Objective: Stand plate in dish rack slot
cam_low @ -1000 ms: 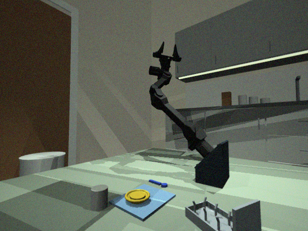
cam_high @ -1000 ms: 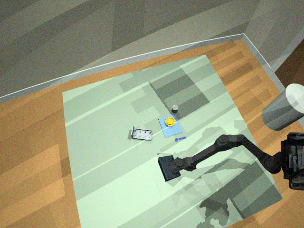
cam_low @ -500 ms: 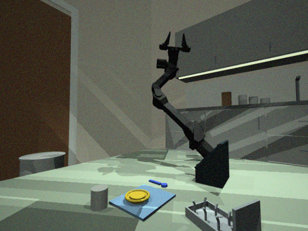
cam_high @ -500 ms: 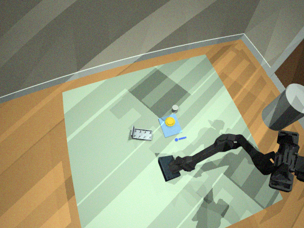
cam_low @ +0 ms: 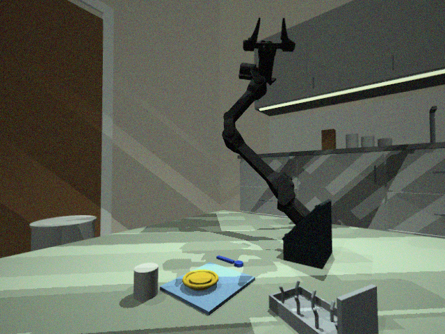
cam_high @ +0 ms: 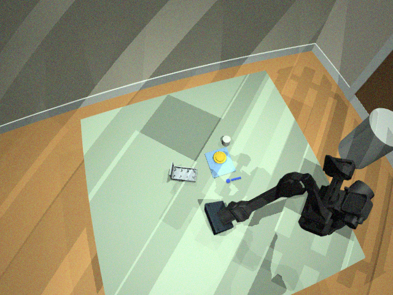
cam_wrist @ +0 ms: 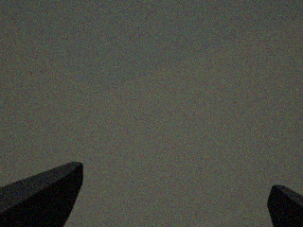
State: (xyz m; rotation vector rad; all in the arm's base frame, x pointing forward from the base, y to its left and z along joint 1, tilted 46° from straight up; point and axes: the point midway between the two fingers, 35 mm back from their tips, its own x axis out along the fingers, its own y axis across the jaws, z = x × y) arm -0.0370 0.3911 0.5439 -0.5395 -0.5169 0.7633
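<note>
The yellow plate (cam_high: 219,157) (cam_low: 200,278) lies flat on a blue square mat (cam_high: 223,170) (cam_low: 233,284). The grey dish rack (cam_high: 184,173) (cam_low: 357,310) stands apart from the mat, with upright pegs in two rows and a tall panel at one end. In the exterior view its near end is cut off by the frame's edge; no plate is in it. My gripper (cam_low: 271,19) (cam_wrist: 177,184) is open and empty, raised high above the table with its fingers pointing up, far from plate and rack. The wrist view shows only the two fingertips against a plain dim surface.
A grey cylinder (cam_high: 226,140) (cam_low: 145,282) with a pale top stands beside the mat. A blue spoon-like thing (cam_high: 235,179) (cam_low: 226,259) lies at the mat's other side, towards the arm's dark base (cam_high: 218,218) (cam_low: 312,241). A large grey drum (cam_high: 365,139) (cam_low: 62,233) stands beyond the table.
</note>
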